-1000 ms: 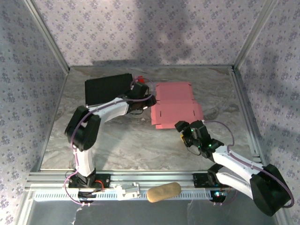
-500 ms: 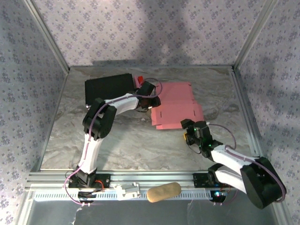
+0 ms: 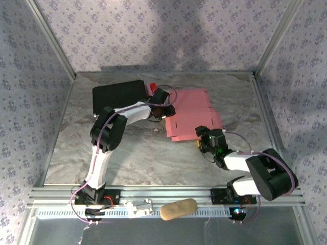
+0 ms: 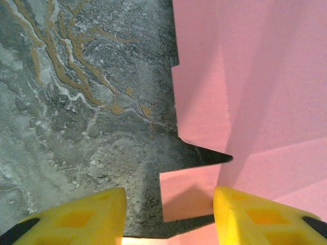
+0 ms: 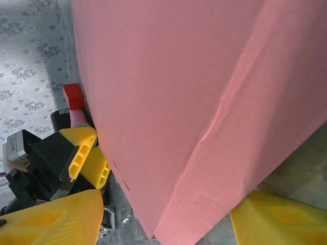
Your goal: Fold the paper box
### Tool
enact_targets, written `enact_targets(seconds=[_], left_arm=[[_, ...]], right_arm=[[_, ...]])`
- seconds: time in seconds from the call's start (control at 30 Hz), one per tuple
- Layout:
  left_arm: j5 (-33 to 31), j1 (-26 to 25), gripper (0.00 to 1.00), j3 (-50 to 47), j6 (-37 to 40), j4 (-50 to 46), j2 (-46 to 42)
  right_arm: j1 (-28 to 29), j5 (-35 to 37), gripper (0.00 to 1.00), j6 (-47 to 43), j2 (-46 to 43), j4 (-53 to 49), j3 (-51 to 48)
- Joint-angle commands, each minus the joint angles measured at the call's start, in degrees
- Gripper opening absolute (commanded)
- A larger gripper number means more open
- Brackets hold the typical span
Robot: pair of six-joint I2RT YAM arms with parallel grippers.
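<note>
Flaps of the paper box [image 3: 191,113] lie flat right of centre on the marbled table [image 3: 133,148]. At its left edge the left gripper [image 3: 166,111] spreads 2 fingers wide astride a notched flap. At the lower edge the right gripper [image 3: 201,137] gapes wide, cardboard rising between its fingers. A black box [image 3: 117,96] and a small red object [image 3: 152,85] sit just beside the left gripper, upper left. A tan object [image 3: 179,209] lies on the bottom rail.
</note>
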Motion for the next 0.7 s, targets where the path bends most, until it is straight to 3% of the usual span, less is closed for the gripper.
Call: enact_targets(seconds=[0.0, 0.23, 0.47, 0.67], left_arm=[[1.36, 0.21, 0.48, 0.62, 0.05, -0.01, 0.08], [1.43, 0.12, 0.47, 1.45, 0.26, -0.78, -0.41], [1.27, -0.11, 0.46, 0.88, 0.17, -1.11, -3.62], [-3.90, -2.15, 0.53, -3.76, 0.36, -1.71, -16.30]], right_arm=[[0.40, 2.69, 0.64, -0.97, 1.74, 7.10, -0.56], [0.66, 4.50, 0.46, -2.90, 1.85, 7.81, 1.63], [0.09, 4.33, 0.00, -4.40, 1.58, 4.88, 4.90], [0.38, 6.92, 0.00, -8.06, -8.93, -7.52, 8.88]])
